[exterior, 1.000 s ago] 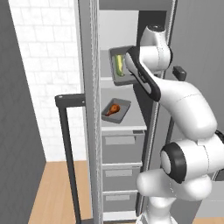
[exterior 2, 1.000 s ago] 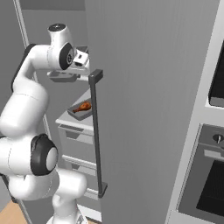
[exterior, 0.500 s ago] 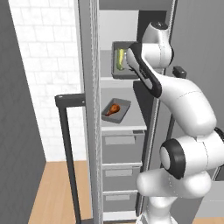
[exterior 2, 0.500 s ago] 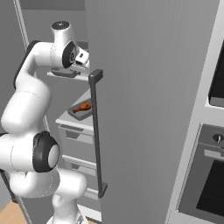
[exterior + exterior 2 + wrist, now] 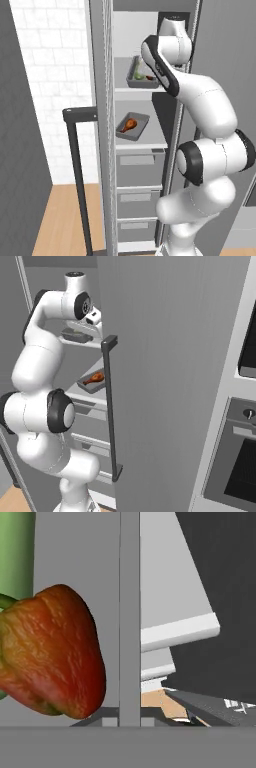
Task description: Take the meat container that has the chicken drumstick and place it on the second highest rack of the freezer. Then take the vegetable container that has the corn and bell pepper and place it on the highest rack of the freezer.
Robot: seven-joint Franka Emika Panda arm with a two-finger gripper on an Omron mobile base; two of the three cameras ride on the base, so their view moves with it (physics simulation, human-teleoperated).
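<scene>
Two trays are inside the freezer now. The vegetable container, with the corn and the bell pepper in it, sits at the upper shelf, the highest rack, and looks to be resting on it or just above it; I cannot tell which. In the hand view the container's wall runs straight up between the fingers, so the gripper is pressed shut on that rim, with the pepper lying right against the wall. One shelf below, the meat container lies flat with the chicken drumstick in it, so that half of the job looks done.

The risk I see is in the letting go. If the tray is not fully seated, opening the jaws could let it tip off the shelf edge. The right-hand door's bar handle stands close beside the wrist, so a careless pull back could knock against it or drag the tray outward.
</scene>
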